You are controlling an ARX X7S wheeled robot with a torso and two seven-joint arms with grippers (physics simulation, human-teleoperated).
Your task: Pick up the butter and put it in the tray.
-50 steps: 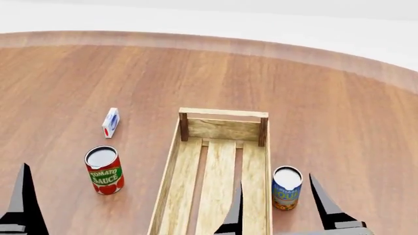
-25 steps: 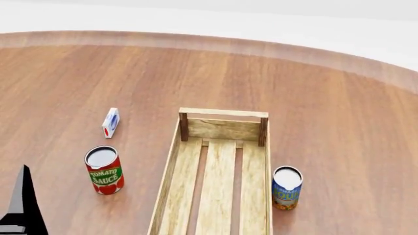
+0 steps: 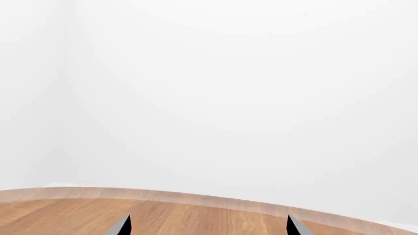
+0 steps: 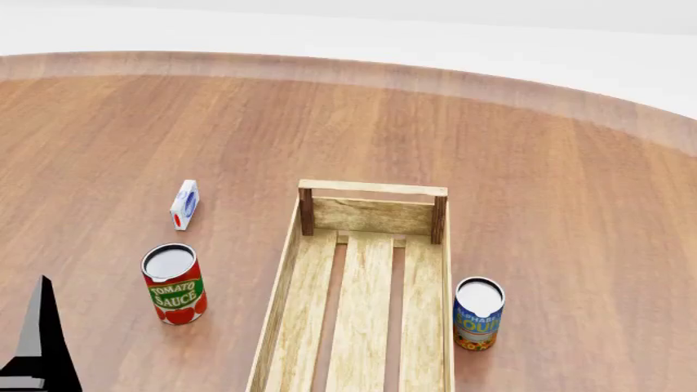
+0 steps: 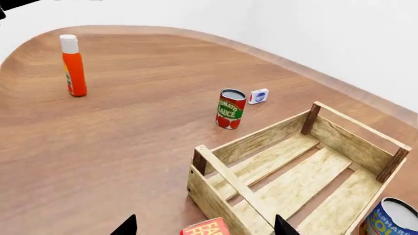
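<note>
The butter (image 5: 210, 229) shows only as a red-orange corner with white lettering at the edge of the right wrist view, on the table just outside the tray's near end. My right gripper (image 5: 203, 227) is open, its two dark fingertips wide apart on either side of the butter, not touching it. The tray (image 5: 228, 178) is a long light-wood slatted crate; the head view shows it at the centre (image 4: 373, 189), empty. The butter and the right gripper are out of the head view. My left gripper (image 3: 208, 227) is open and empty over bare table; one of its fingers (image 4: 42, 339) shows at the head view's lower left.
A tomato sauce can (image 4: 175, 284) and a small white-blue carton (image 4: 185, 204) stand left of the tray. A blue can (image 4: 478, 314) stands against the tray's right side. An orange bottle (image 5: 73, 65) stands far off near the table's curved edge (image 4: 523, 91).
The right gripper's two fingers, seen at the head view's bottom right two seconds ago, have left that view. The left finger and all objects have not moved.
</note>
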